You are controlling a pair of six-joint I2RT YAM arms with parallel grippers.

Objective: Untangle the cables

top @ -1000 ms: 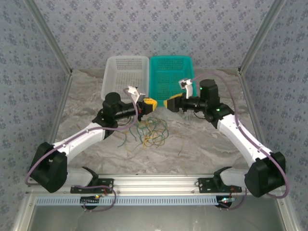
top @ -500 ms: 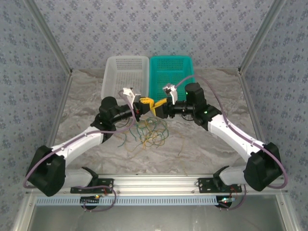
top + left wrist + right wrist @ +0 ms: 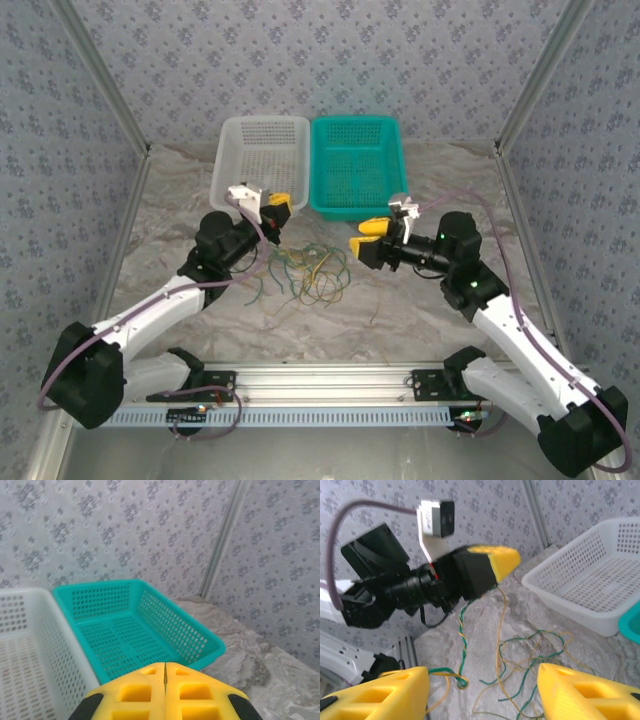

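Observation:
The cables (image 3: 305, 272) are a loose tangle of green and yellow strands on the marble tabletop between the arms. My left gripper (image 3: 276, 205) is raised by the white basket's front and is shut on strands. In the right wrist view a twisted green-yellow strand (image 3: 463, 640) and a yellow one hang from the left gripper (image 3: 496, 563). In the left wrist view the left gripper's (image 3: 165, 676) yellow fingers meet with only a thin seam between them. My right gripper (image 3: 362, 236) (image 3: 480, 695) is open, its fingers wide apart, with a green-yellow loop (image 3: 454, 676) beside one finger.
A white basket (image 3: 262, 122) (image 3: 25, 655) (image 3: 590, 580) and a teal basket (image 3: 355, 122) (image 3: 130, 630) stand side by side at the back. Patterned walls close in the table on three sides. A metal rail (image 3: 320, 380) runs along the near edge.
The two grippers were tip to tip half a second ago. The right gripper has drawn back to the right and toward the near edge. The left gripper has moved back-left toward the white basket, trailing strands.

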